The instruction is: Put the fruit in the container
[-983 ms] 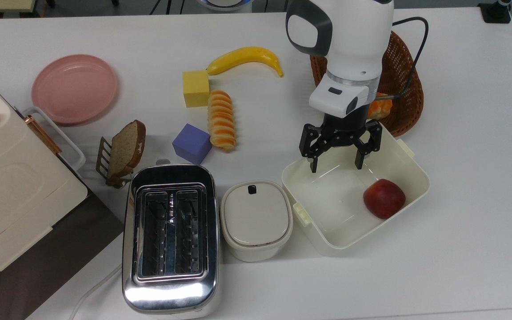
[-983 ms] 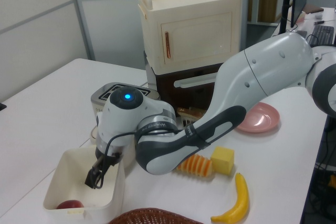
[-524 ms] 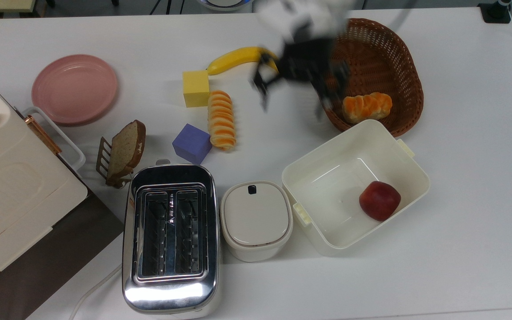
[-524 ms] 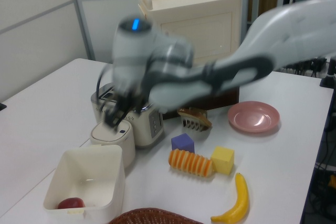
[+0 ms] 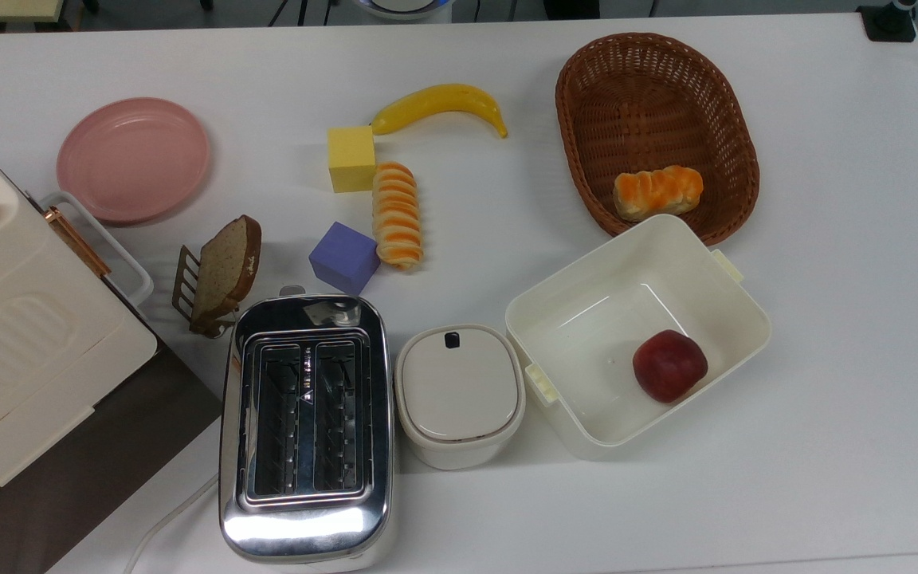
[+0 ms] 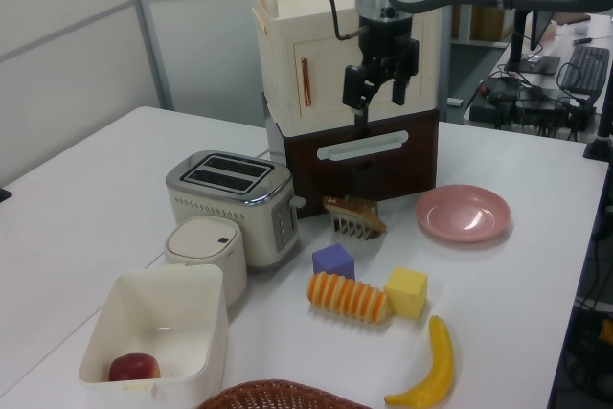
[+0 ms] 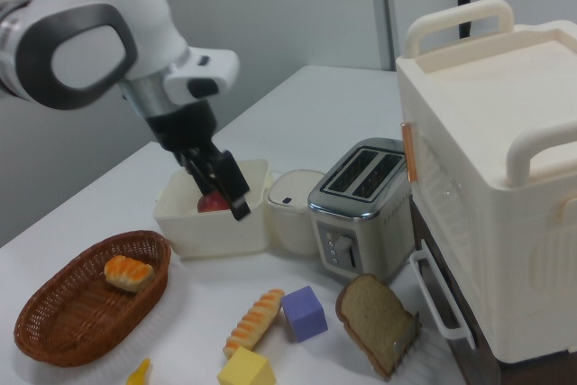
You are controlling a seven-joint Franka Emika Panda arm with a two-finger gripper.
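Apple (image 5: 669,366) inside tub (image 5: 734,298); white table (image 5: 825,446).

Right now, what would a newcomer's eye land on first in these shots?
Probably the red apple, lying alone in the cream-white tub at the top view's lower right. Next, the gripper hanging high above the table with its fingers spread and nothing between them, in front of the cream cabinet in the left view. Then the shiny toaster at the top view's bottom centre.
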